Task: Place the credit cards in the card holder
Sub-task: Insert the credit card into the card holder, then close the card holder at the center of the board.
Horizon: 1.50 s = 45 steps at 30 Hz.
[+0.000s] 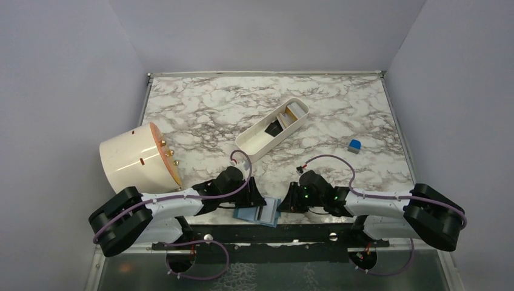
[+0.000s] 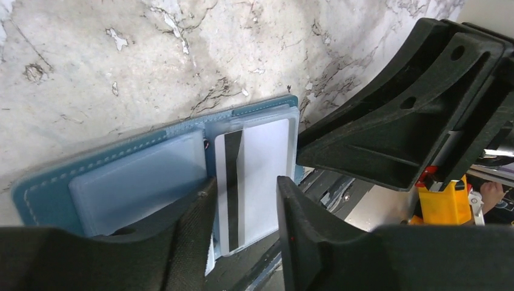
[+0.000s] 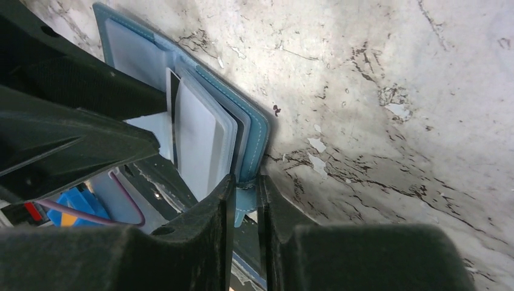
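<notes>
The teal-blue card holder lies open at the table's near edge between both grippers. In the left wrist view its pale inner pockets face up. A white credit card with a black stripe sits in the right-hand pocket, its left edge sticking out. My left gripper is open, one finger on each side of that card's near end, not pinching it. My right gripper is shut on the near right edge of the card holder. More credit cards, grey and black, lie in the white tray.
The long white tray lies diagonally at mid table. A small blue cube sits to the right. A large cream cylinder lies on its side at the left edge. The two grippers are very close together over the table's front edge.
</notes>
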Each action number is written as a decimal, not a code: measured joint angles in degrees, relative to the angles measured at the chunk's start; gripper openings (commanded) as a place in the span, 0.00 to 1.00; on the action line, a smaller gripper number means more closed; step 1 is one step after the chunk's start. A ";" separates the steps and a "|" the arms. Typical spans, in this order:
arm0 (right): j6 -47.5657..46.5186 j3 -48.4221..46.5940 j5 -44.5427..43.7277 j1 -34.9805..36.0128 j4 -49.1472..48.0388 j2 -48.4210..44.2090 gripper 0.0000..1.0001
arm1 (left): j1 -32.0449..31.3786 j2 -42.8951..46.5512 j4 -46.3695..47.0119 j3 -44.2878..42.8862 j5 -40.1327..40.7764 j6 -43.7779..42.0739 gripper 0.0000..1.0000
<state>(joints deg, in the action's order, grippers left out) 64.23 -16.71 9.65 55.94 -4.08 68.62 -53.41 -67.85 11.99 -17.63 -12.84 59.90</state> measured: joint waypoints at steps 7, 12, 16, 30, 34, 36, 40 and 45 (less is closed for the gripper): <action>0.11 1.62 -2.14 0.04 -2.12 -1.60 0.16 | -0.66 -1.73 -0.11 -1.57 -1.57 0.24 0.40; 0.63 2.27 -4.46 0.04 -2.32 -2.73 0.15 | -0.68 -5.57 0.46 -3.69 -2.25 0.22 0.42; 1.22 3.04 -4.87 0.04 -3.56 -2.73 0.19 | -0.68 -7.43 0.09 -5.16 -2.69 -0.07 0.45; -22.36 -6.99 -8.79 0.15 10.56 -12.90 0.40 | 2.56 -4.17 -14.14 -14.99 -0.85 -7.45 0.62; -32.41 -7.28 -7.23 0.22 11.13 -16.20 0.40 | 5.22 1.09 -19.15 -13.57 0.48 -9.35 0.62; -37.22 -8.76 -6.51 0.22 12.90 -15.91 0.40 | 6.43 3.65 -21.70 -12.35 1.40 -9.90 0.62; -47.06 -14.16 -3.17 0.24 14.95 -13.73 0.40 | 8.09 8.31 -26.27 -9.42 3.34 -10.38 0.62; -56.87 -23.43 1.90 0.24 17.84 -8.61 0.40 | 8.72 9.73 -28.55 -6.45 4.33 -10.32 0.63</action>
<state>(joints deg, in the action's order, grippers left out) 7.35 -40.14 11.55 56.18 13.76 60.01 -44.69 -58.13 -16.56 -24.08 -8.51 49.58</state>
